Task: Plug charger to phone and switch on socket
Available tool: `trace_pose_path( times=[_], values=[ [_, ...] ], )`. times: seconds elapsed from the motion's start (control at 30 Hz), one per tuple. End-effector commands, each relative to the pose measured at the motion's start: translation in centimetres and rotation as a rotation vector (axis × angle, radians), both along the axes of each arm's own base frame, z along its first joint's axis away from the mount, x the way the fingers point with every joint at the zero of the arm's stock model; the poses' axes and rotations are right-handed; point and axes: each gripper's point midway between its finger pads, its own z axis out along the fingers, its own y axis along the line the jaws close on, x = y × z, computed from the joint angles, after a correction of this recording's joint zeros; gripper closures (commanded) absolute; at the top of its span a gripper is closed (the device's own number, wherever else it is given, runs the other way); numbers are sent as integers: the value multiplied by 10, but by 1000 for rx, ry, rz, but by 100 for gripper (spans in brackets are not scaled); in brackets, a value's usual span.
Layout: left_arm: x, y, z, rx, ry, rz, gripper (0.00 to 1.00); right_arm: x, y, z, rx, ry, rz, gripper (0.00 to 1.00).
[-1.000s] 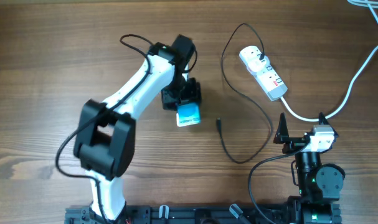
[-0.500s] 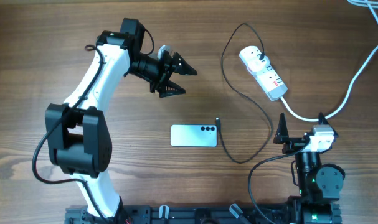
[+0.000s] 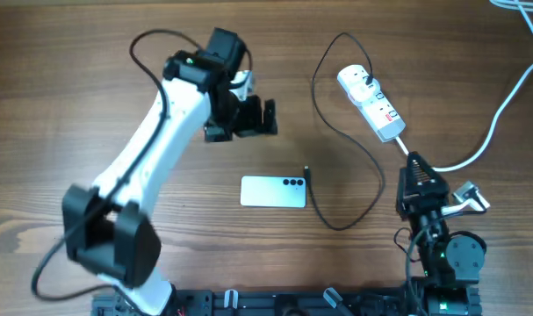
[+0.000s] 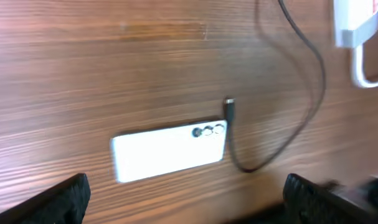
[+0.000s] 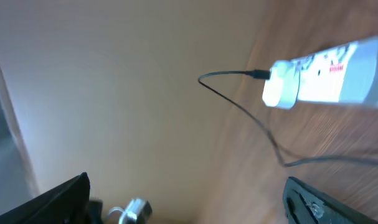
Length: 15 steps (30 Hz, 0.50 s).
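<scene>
Though red, socket (image 3: 372,102) markings illegible.

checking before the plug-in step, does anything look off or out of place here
Nothing spilled or damaged. One oddity: the phone lies back up, lens end toward the charger tip, so its port is probably at the far end.

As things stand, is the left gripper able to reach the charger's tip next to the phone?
Probably yes. The left gripper hangs open above the table, and nothing lies between it and the charger's tip. The tip lies close beside the phone, so a grasp might nudge the phone.
</scene>
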Motion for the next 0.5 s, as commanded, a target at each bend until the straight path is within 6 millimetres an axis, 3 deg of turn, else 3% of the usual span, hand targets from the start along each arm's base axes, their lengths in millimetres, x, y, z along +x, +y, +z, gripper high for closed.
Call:
trace_pose_path(
  times=[0.0,0.1,0.23,0.37,0.47],
  values=[
    [-8,-4,6,254,-165,-168,0,3,-18,-4,174,36,-104,0],
    [-35,-30,-8,305,-143,-286,0,5,-21,-16,174,85,-123,0],
    [-67,-42,-21,355,-89,-494,0,8,-21,-36,175,171,-131,0],
    [-80,-45,-44,368,-114,-804,2,10,-21,-60,177,275,-140,0],
    [-76,-38,-72,406,-160,-994,4,9,-21,-79,177,356,-146,0]
  ],
)
